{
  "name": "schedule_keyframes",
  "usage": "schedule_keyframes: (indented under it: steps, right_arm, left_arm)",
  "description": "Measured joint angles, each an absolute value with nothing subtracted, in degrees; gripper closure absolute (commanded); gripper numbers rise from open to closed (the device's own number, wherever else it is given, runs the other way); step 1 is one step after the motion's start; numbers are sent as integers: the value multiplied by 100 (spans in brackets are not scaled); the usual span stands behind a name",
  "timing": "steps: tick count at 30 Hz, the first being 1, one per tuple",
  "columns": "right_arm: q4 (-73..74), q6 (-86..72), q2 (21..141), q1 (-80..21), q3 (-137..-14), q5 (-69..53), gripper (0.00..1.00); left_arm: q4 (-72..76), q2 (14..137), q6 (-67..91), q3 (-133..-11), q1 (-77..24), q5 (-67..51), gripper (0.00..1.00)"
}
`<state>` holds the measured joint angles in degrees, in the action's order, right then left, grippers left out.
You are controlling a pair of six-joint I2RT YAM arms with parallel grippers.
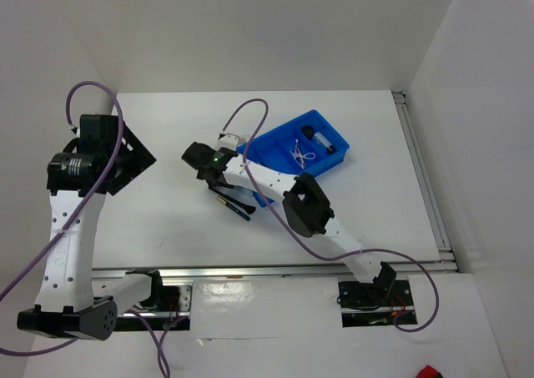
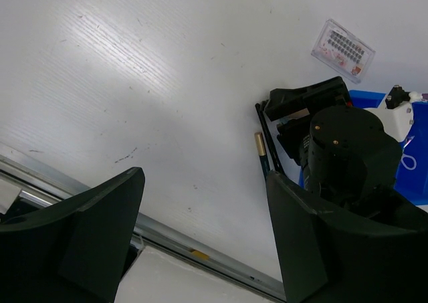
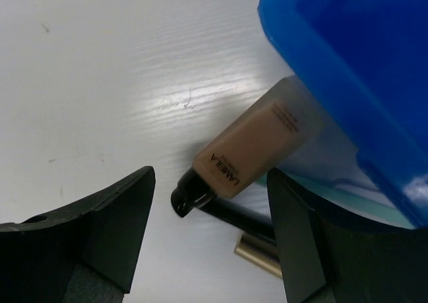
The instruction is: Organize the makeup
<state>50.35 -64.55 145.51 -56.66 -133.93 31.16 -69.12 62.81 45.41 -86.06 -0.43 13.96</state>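
My right gripper (image 3: 210, 239) hangs low over the white table (image 3: 100, 82), its fingers apart and clamped on nothing. Between them, in the wrist view, the beige squeeze tube with a black cap (image 3: 247, 149) lies flat on the table, its tail end against the wall of the blue divided plastic tray (image 3: 348, 69). Just beside the cap lie a black brush handle (image 3: 241, 219) and a gold-ended pencil (image 3: 257, 255). My left gripper (image 2: 204, 246) sits well apart to the left, fingers wide, holding nothing. A clear-cased white card (image 2: 342, 47) lies near the tray. A clear bottle (image 1: 318, 138) and thin clips (image 1: 300, 154) lie inside the tray.
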Motion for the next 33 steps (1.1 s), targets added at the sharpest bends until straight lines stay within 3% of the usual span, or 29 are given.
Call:
schedule_keyframes:
  steps: [12, 26, 33]
  right_arm:
    - [4659, -5736, 14956, -5636, -13590, 3546, 26]
    - [3734, -4407, 15050, -5669, -13664, 3579, 60]
    - [3321, -3732, 15050, -5889, -13692, 3629, 69]
  left_arm:
    - [-6912, 6287, 4539, -8606, -43, 1431, 13]
    - [-6912, 6292, 4539, -8606, -43, 1468, 13]
    - [-6928, 6292, 4541, -8639, -43, 1483, 13]
